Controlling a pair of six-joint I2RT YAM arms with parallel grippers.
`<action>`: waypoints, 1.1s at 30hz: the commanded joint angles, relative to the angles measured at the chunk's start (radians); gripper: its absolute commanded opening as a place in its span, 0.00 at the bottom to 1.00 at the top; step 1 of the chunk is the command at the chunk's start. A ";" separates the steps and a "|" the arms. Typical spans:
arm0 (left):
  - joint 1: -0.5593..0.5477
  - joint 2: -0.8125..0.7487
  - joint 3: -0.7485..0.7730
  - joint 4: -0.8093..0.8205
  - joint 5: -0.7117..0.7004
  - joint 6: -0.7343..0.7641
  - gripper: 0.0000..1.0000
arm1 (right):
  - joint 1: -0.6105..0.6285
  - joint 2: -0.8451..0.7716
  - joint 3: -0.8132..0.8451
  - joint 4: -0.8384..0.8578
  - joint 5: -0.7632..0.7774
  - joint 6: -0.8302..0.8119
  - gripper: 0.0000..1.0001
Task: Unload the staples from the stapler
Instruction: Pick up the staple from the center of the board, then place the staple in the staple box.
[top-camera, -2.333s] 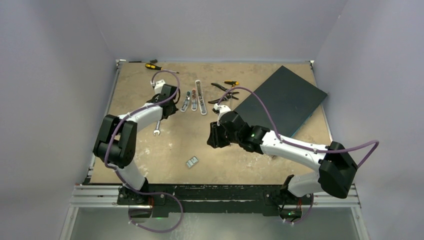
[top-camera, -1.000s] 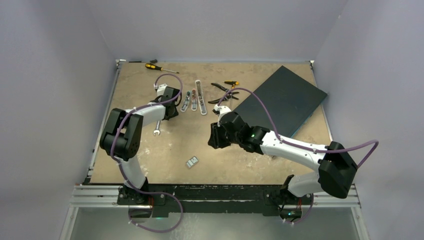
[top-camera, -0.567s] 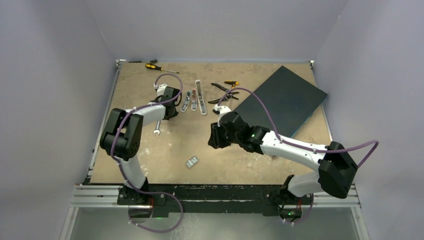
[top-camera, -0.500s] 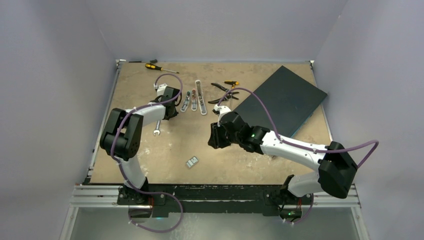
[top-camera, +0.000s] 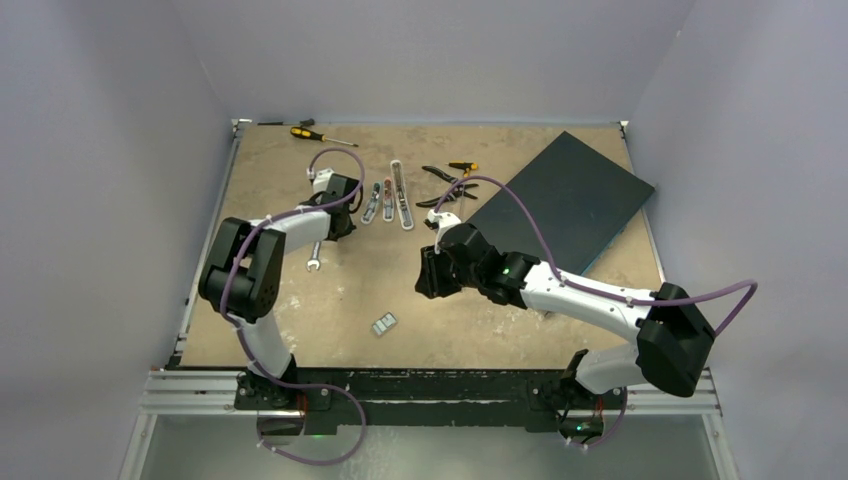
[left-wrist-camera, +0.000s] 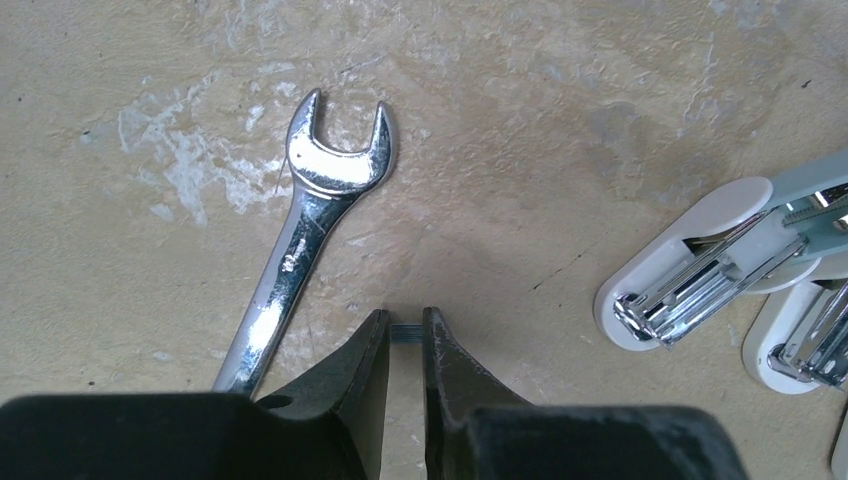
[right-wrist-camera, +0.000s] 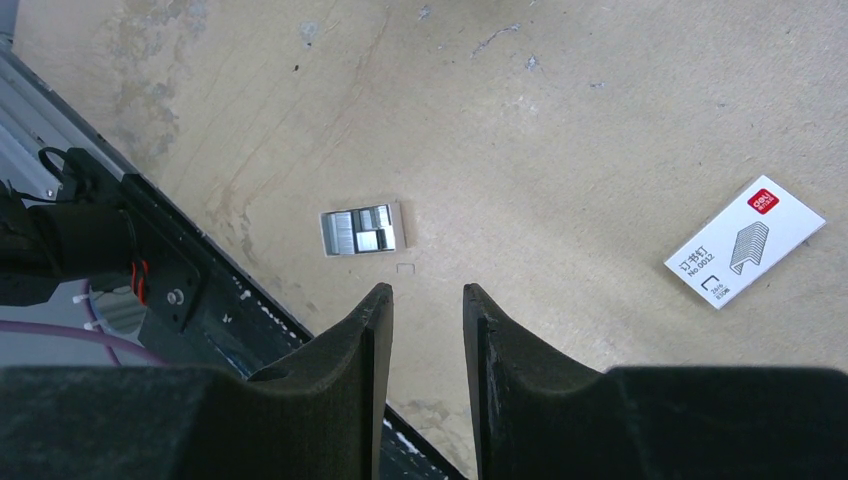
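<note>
My left gripper (left-wrist-camera: 405, 326) is shut on a tiny silvery strip of staples (left-wrist-camera: 405, 333), pinched between the fingertips just above the table. The opened white and teal stapler (left-wrist-camera: 700, 268) lies to its right, its metal staple channel exposed. In the top view the gripper (top-camera: 338, 226) is beside the stapler parts (top-camera: 387, 200). My right gripper (right-wrist-camera: 427, 295) is open and empty, held over the table's near middle (top-camera: 428, 281). Below it lie a small open tray of staples (right-wrist-camera: 361, 230) and a single loose staple (right-wrist-camera: 405, 268).
A chrome wrench (left-wrist-camera: 300, 240) lies just left of my left fingers. A white staple packet (right-wrist-camera: 745, 242) lies to the right. A yellow screwdriver (top-camera: 315, 133), black pliers (top-camera: 447, 190) and a dark board (top-camera: 565, 200) sit at the back.
The left arm swung its elbow and shifted the gripper slightly towards the stapler early on. Over the last second nothing has visibly moved. The right arm has stayed still.
</note>
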 joint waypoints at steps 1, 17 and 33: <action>0.008 -0.047 -0.018 -0.040 0.004 -0.008 0.11 | -0.002 -0.011 0.003 0.018 -0.002 -0.016 0.35; -0.164 -0.275 -0.106 -0.157 0.073 -0.108 0.10 | -0.004 -0.094 -0.012 -0.004 0.095 -0.004 0.35; -0.555 -0.545 -0.295 -0.142 0.220 -0.128 0.09 | -0.026 -0.249 -0.066 -0.086 0.243 0.026 0.39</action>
